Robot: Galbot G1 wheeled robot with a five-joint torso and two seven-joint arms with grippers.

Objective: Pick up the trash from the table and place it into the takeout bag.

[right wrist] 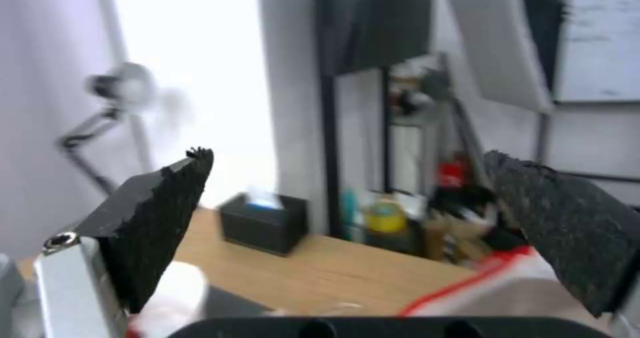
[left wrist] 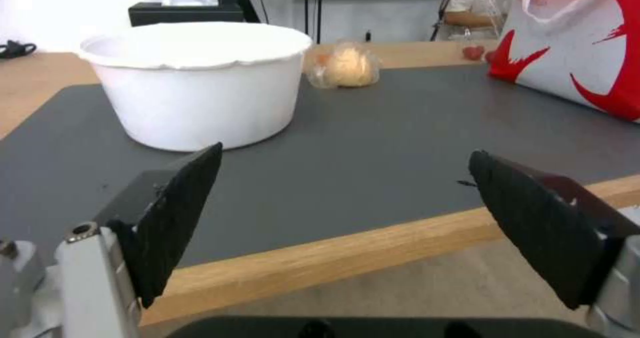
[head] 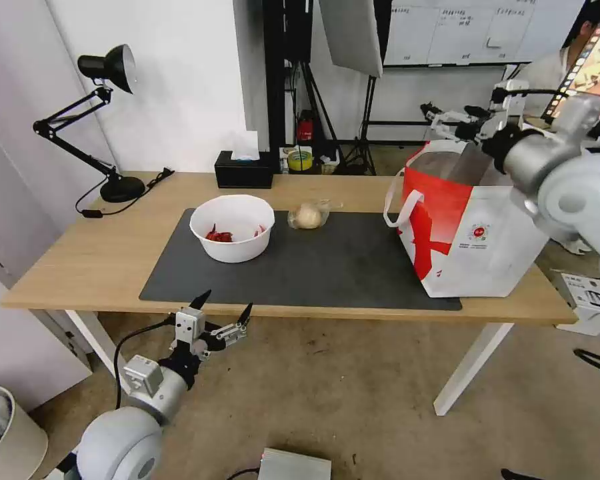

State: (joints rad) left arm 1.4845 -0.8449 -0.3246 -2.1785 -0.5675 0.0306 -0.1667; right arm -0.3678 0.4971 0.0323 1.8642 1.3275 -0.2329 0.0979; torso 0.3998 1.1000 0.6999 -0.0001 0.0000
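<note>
Two trash items on the table (head: 100, 257) mat (head: 327, 267): white bowl (head: 233, 227) with red scraps, bagged bun (head: 308, 215). Left gripper (head: 223, 309) spread wide, empty, just off the table's near edge, bowl ahead of it, bun beyond. Right gripper (head: 450, 120) raised above the takeout bag (head: 473, 230), fingers (right wrist: 160, 218) also wide apart, empty. Bag stands upright, open, well apart from left gripper.

left gripper (left wrist: 343, 178) spread wide, off the mat's (left wrist: 373, 142) near edge | white bowl (left wrist: 200, 82) on mat | bagged bun (left wrist: 347, 66), somewhat blurred, behind bowl | takeout bag (left wrist: 587, 42) on mat's right end
</note>
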